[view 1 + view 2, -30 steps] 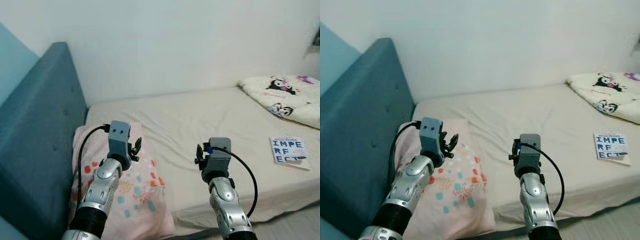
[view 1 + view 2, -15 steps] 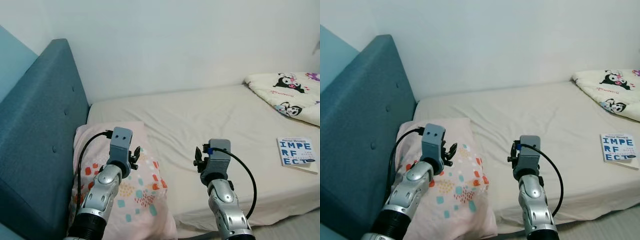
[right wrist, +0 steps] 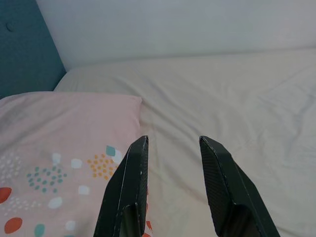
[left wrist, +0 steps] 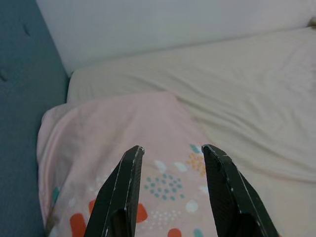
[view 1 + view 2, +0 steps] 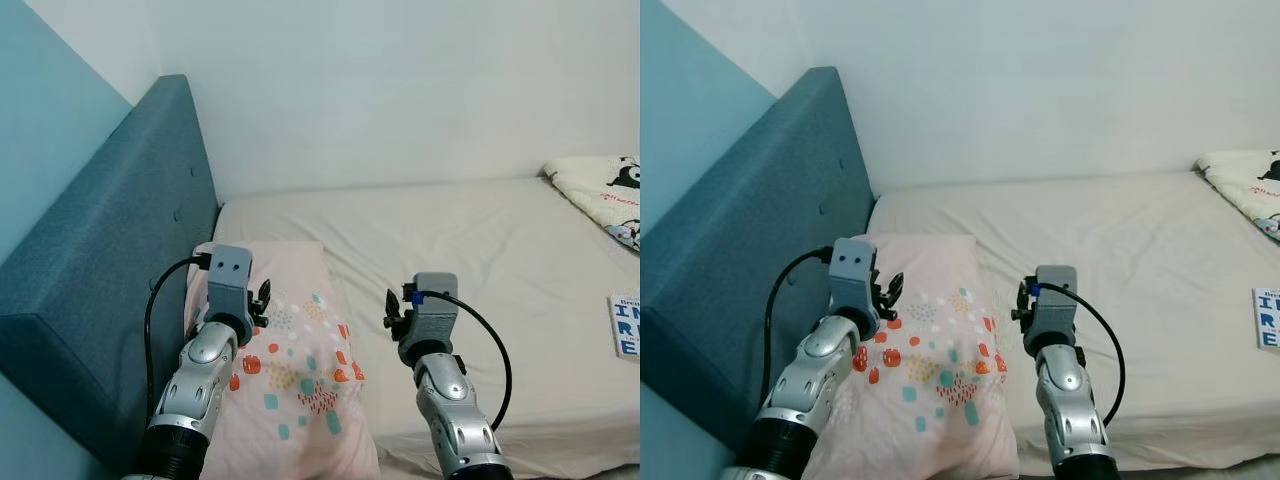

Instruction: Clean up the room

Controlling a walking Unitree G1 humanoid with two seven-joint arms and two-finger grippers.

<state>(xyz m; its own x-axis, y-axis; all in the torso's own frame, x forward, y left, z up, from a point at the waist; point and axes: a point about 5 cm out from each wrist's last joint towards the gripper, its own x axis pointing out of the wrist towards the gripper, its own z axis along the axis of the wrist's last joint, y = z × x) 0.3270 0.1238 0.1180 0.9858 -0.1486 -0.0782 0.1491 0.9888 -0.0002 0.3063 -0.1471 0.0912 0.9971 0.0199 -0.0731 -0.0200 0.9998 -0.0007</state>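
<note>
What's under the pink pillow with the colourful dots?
The pink pillow lies on the beige bed sheet, against the blue headboard. Whatever is directly beneath the pillow is covered, so anything tucked there can't be seen.

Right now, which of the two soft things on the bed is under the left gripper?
The pink pillow with coloured spots, by the blue headboard. The left gripper hovers over it; the cartoon-print blanket lies at the far end.
</note>
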